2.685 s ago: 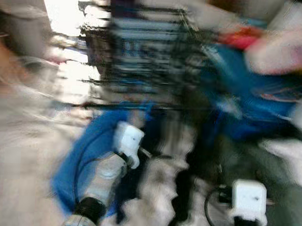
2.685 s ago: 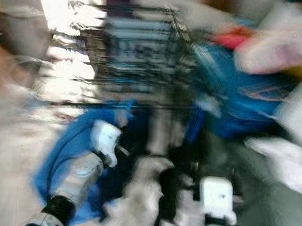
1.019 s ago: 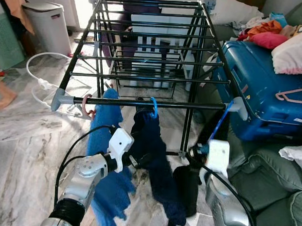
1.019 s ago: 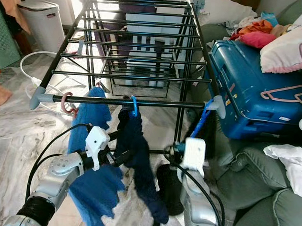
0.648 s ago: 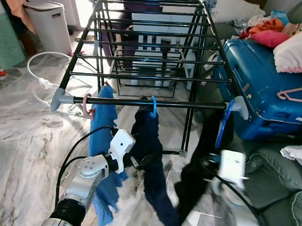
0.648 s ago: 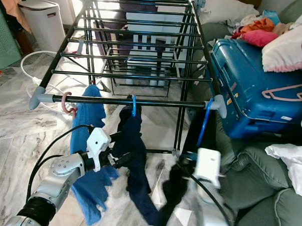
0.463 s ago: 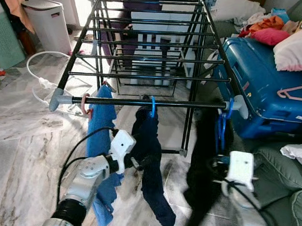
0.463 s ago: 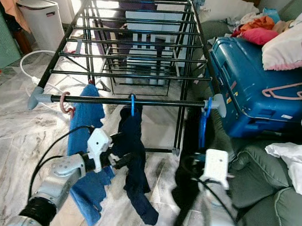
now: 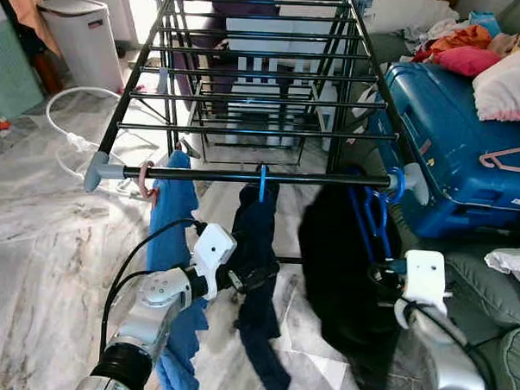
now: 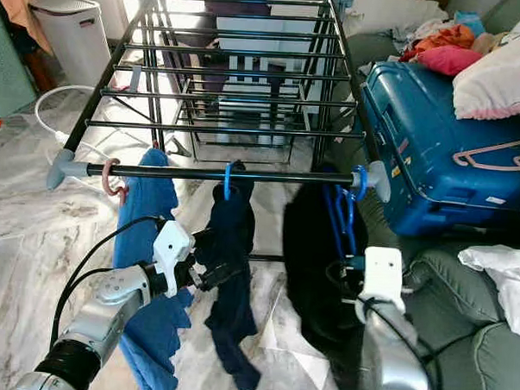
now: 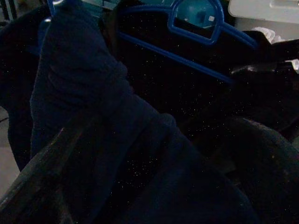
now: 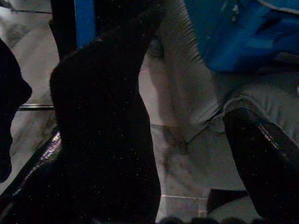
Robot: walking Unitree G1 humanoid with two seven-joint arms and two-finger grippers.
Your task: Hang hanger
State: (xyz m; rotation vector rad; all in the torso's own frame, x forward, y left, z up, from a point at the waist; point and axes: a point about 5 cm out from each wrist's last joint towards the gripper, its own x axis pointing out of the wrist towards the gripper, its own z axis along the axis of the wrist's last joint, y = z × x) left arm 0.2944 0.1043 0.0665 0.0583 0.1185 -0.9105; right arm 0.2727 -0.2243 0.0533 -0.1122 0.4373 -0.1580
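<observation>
- Now that the blue hanger [image 9: 382, 200] with the black cloth [image 9: 339, 267] hooks the rail [image 9: 244, 175] by its right end, my right pincer [image 12: 154, 154] looks spread apart.
- My left pincer [image 10: 212, 264] touches the dark blue cloth [image 9: 256, 247]; I cannot tell its grip.
- If I tug, the hook could slip off the end.

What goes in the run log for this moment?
blue hanger hooked on front rail | black garment hanging | right hand open | left hand at navy garment
</observation>
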